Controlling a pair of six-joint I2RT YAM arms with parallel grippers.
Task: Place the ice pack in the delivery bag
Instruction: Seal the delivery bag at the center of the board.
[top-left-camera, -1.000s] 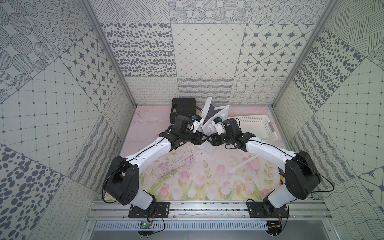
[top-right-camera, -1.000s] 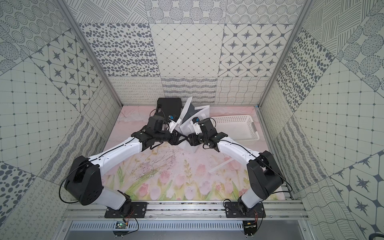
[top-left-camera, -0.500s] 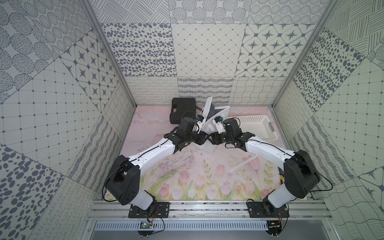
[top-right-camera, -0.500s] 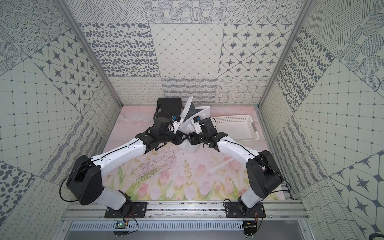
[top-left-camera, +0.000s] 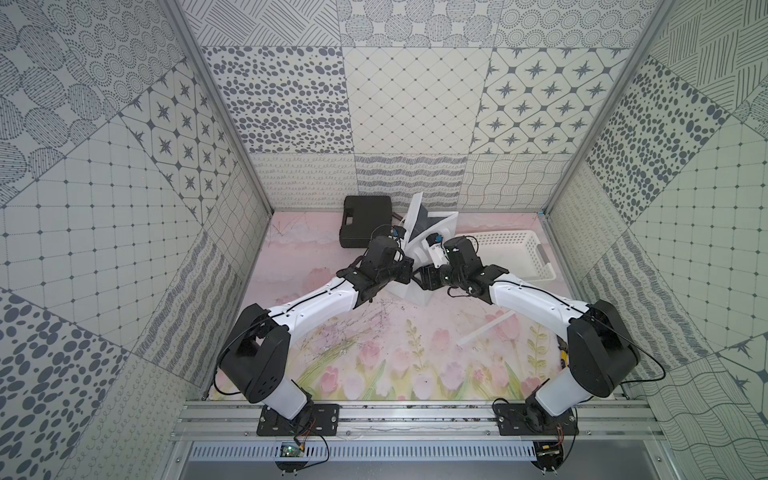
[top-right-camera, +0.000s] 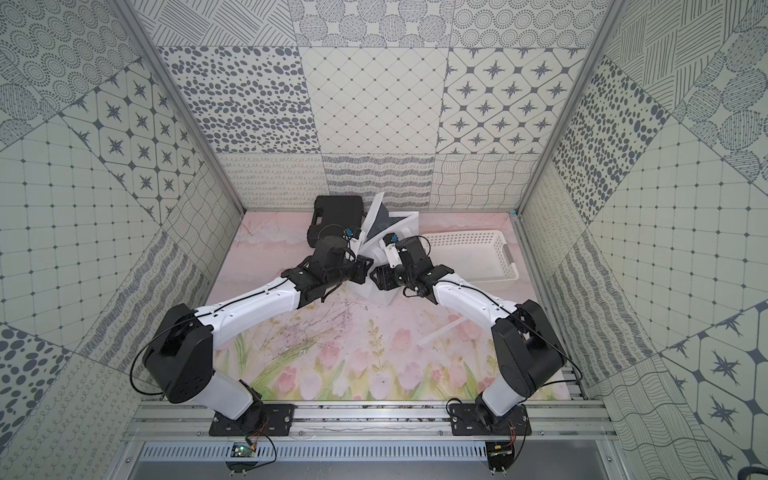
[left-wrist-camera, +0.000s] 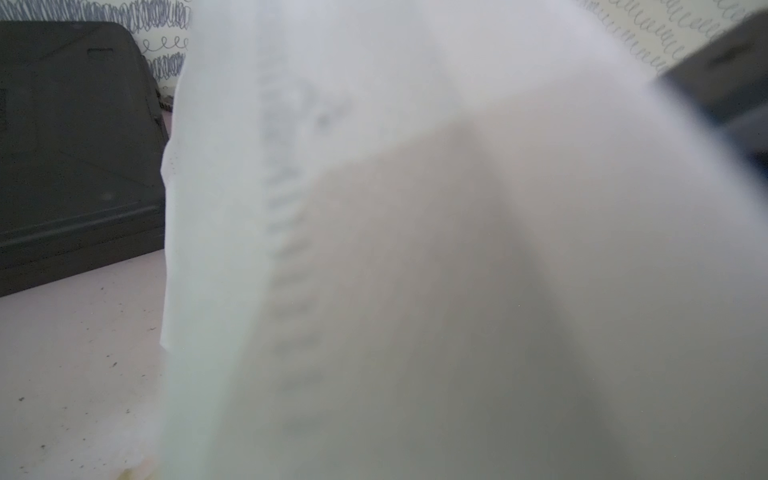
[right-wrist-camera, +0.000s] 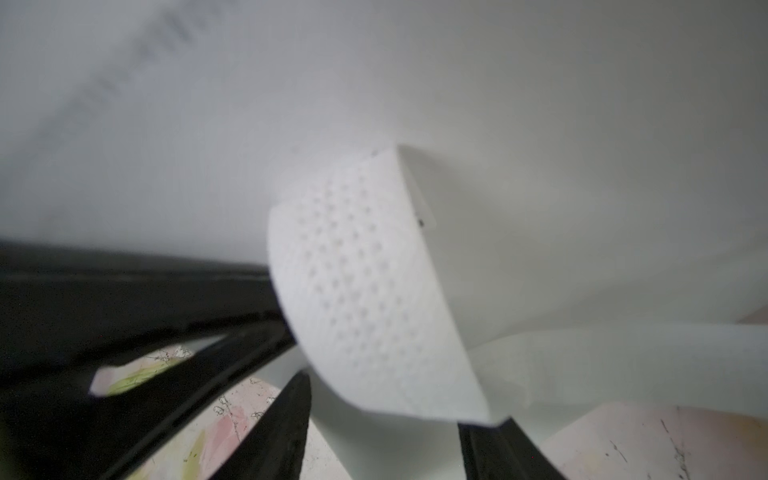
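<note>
Swung right from the black case (top-left-camera: 365, 220), the left claw (top-left-camera: 410, 270) now clenches at the near-left edge of the far-centre bag (top-left-camera: 438, 222), facing the right claw (top-left-camera: 419, 277), whose grip I cannot tell; ice pack unseen.

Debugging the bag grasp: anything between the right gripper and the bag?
Yes, the left gripper. In the right wrist view the right gripper is open and right up against the bag, with the bag's own handle loop and the left gripper's fingers in front of its jaws.
</note>
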